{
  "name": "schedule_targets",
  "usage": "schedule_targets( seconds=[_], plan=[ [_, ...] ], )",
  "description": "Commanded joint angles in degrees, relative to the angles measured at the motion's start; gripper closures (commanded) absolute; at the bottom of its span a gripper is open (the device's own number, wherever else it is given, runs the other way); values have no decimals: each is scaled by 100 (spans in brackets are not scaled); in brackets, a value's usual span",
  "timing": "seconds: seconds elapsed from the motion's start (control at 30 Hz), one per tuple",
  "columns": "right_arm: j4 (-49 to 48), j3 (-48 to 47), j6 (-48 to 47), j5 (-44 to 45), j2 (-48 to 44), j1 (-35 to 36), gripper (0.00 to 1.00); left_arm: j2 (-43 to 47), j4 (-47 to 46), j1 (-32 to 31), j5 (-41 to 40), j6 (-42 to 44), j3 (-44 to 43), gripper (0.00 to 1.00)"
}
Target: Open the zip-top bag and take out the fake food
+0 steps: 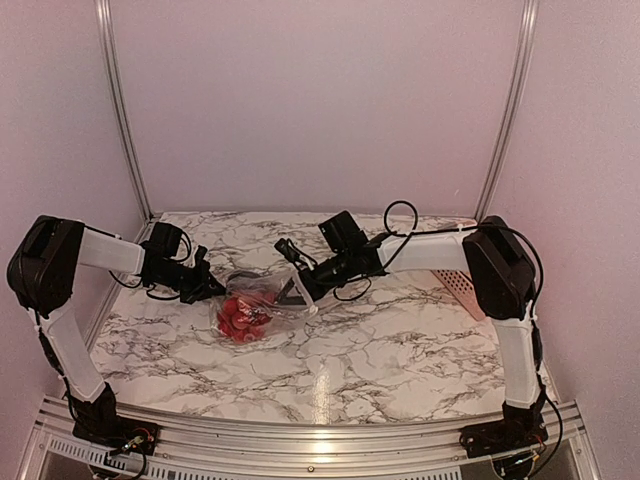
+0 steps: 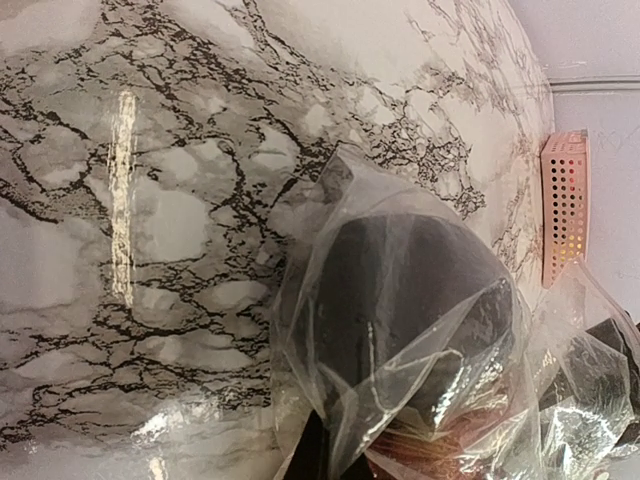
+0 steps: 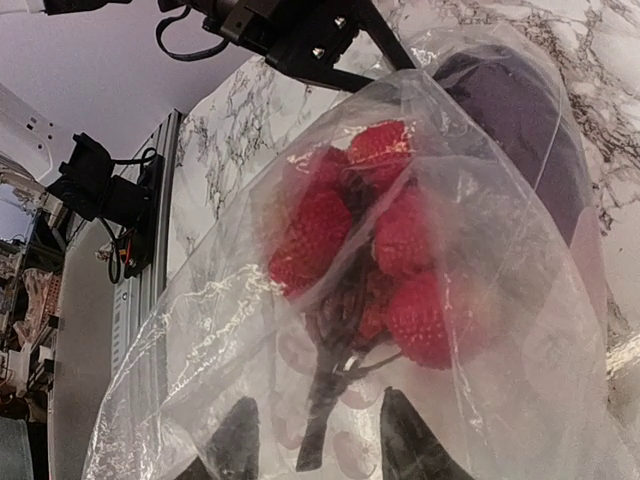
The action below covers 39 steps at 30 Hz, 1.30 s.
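The clear zip-top bag (image 1: 262, 296) rests on the marble table between my two grippers. Red strawberries of the fake food (image 1: 242, 315) bunch in its lower part. In the right wrist view the strawberries (image 3: 400, 240) and a dark vegetable (image 3: 520, 120) show through the bag (image 3: 200, 340). My left gripper (image 1: 208, 288) is shut on the bag's left edge. In its own view the bag film (image 2: 420, 330) wraps the dark vegetable (image 2: 400, 280) just above the left gripper (image 2: 335, 455). My right gripper (image 1: 300, 292) is at the bag's right side. Its jaws stand apart behind the film in the right wrist view (image 3: 322, 445).
A pink perforated basket (image 1: 462, 285) lies at the table's right edge behind the right arm, also seen in the left wrist view (image 2: 565, 205). Aluminium rails run along the table's near edge (image 1: 320, 440). The enclosure walls close the back and sides.
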<state>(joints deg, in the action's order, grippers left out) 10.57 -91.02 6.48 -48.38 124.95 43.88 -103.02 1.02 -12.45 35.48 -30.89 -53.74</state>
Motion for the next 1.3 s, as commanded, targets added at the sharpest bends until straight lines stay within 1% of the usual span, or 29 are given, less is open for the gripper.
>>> schedule_targets(
  seconds=[0.0, 0.07, 0.1, 0.33, 0.37, 0.53, 0.67, 1.0, 1.13, 1.27],
  plan=[
    [363, -140, -293, -17, 101, 99, 59, 143, -47, -30, -11, -13, 92, 100],
    [428, -127, -357, 30, 117, 125, 57, 122, -49, -30, -7, -22, 74, 100],
    [450, -122, -369, 74, 125, 124, 59, 124, -49, -30, -6, -21, 60, 100],
    [360, -94, -343, 359, -67, 129, 98, 118, -49, -30, 9, -11, 66, 100],
    [357, -79, -333, 419, -118, 122, 100, 136, -49, -25, 12, -13, 89, 100],
    [350, 201, -310, 509, -455, 54, 100, 229, -49, 56, -10, 15, 194, 100],
    [144, 765, -202, 562, -916, -61, 100, 286, -45, 197, -28, 66, 240, 100],
    [82, 1994, -239, 729, -2000, -495, 100, 276, 127, 435, -67, 213, 167, 100],
    [-15, 2144, -165, 791, -2391, -622, 100, 211, 213, 436, -70, 267, 97, 100],
    [86, 2065, -55, 981, -2713, -691, 100, 181, 215, 440, -68, 268, 67, 100]
  ],
)
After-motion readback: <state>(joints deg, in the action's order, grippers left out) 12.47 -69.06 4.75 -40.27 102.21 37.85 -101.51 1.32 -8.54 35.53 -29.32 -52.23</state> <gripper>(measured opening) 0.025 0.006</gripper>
